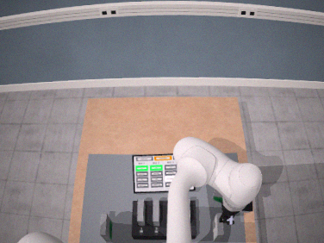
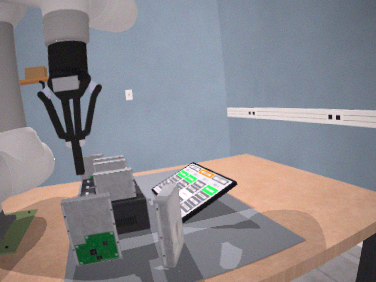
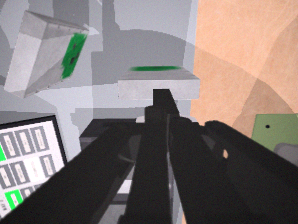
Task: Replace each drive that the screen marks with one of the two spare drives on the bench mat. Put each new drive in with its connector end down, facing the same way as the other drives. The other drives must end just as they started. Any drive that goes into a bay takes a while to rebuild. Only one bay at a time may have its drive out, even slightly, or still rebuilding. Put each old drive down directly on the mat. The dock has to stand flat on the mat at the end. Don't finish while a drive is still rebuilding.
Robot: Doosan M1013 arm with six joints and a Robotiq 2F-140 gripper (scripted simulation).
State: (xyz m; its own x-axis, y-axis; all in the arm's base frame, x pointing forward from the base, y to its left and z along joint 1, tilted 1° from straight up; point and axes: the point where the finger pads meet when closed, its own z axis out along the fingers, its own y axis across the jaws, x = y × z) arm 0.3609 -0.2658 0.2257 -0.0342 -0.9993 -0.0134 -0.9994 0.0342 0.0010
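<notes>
My gripper is shut and empty, fingertips above the drives. A drive stands upright on the mat beside the dock, green board facing away from the dock. Another drive stands turned at an angle on the mat, nearer the screen. A further drive stands on the mat beyond the dock's other end. The black dock holds upright drives, including one at the near end. My arm and fingers hide part of the dock.
The tilted screen stands behind the dock, with green cells and an orange box; part is hidden by my arm in the top view. A green plate lies on the wooden table near the robot's base.
</notes>
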